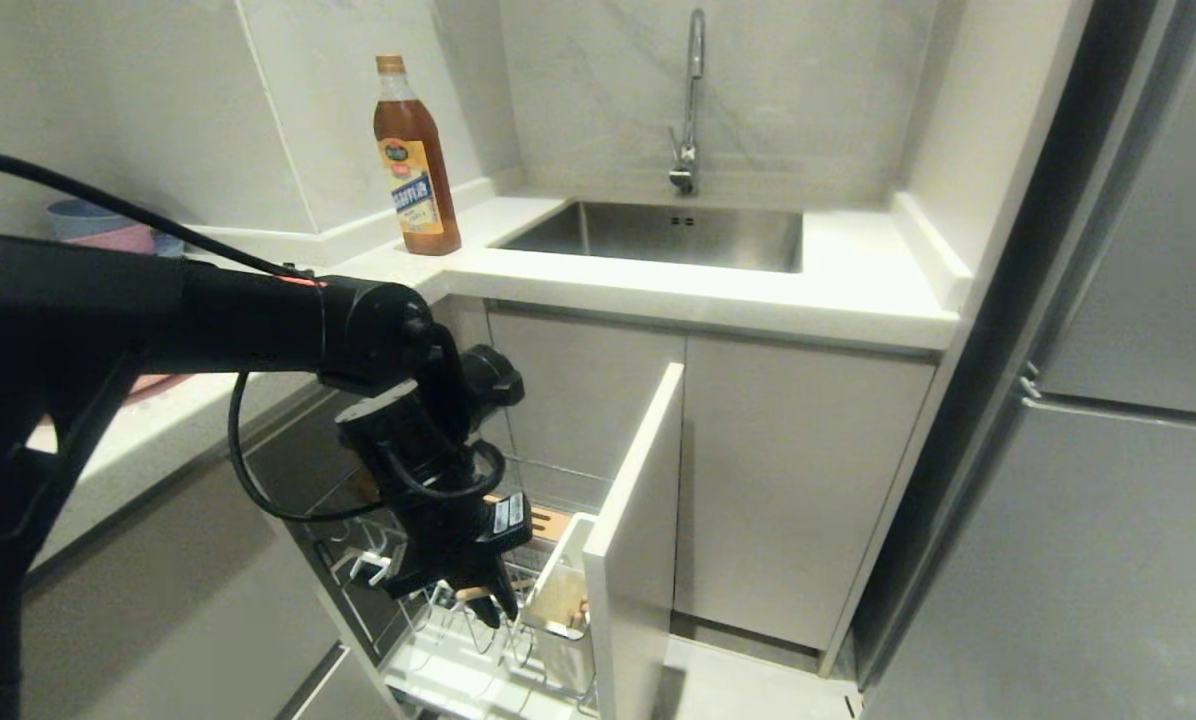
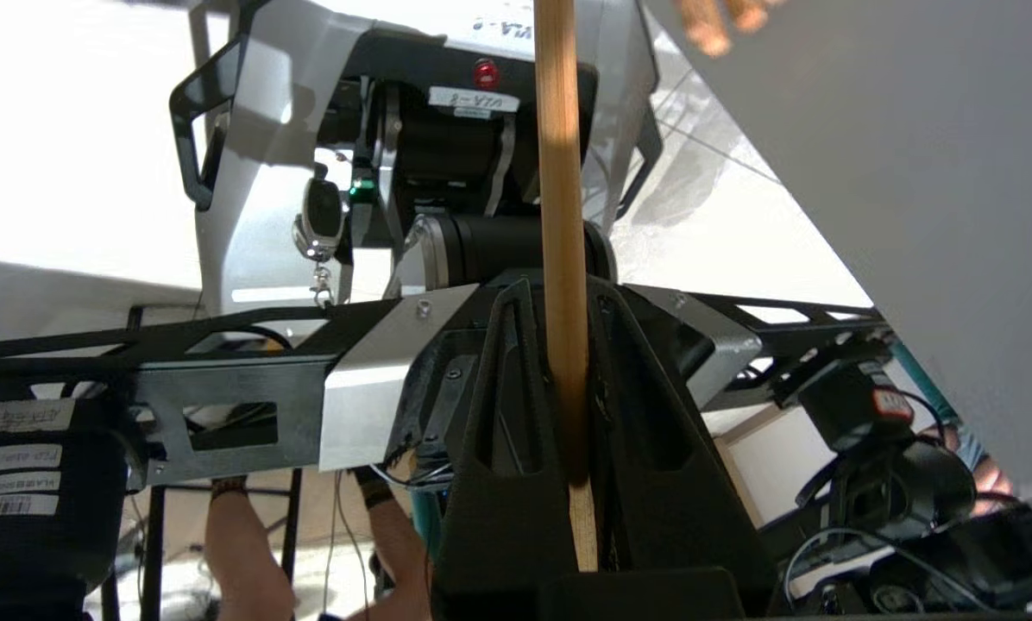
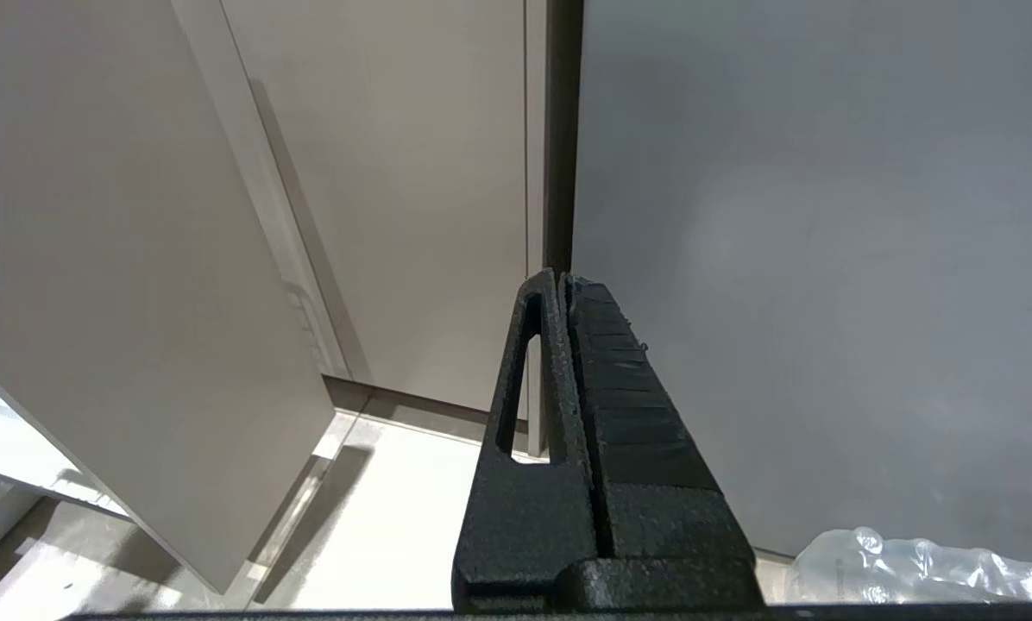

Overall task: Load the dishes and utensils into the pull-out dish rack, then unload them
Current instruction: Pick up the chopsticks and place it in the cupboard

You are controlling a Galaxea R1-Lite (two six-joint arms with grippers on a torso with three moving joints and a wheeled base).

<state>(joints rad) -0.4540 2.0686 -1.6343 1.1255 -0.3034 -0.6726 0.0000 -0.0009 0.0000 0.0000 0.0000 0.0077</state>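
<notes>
Black left gripper (image 2: 572, 379) pinches a pale wooden chopstick (image 2: 561, 216) between its closed fingers, poised above the pull-out dish rack (image 1: 518, 640) beside its white utensil caddy (image 1: 563, 600), probably for slotting in. Right gripper (image 3: 563, 289) hangs parked, fingers pressed together, holding nothing.

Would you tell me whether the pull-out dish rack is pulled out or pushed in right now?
Pulled out. The pull-out dish rack projects from the cabinet, its front panel standing clear of the neighbouring doors, with wire prongs and white caddy exposed.
</notes>
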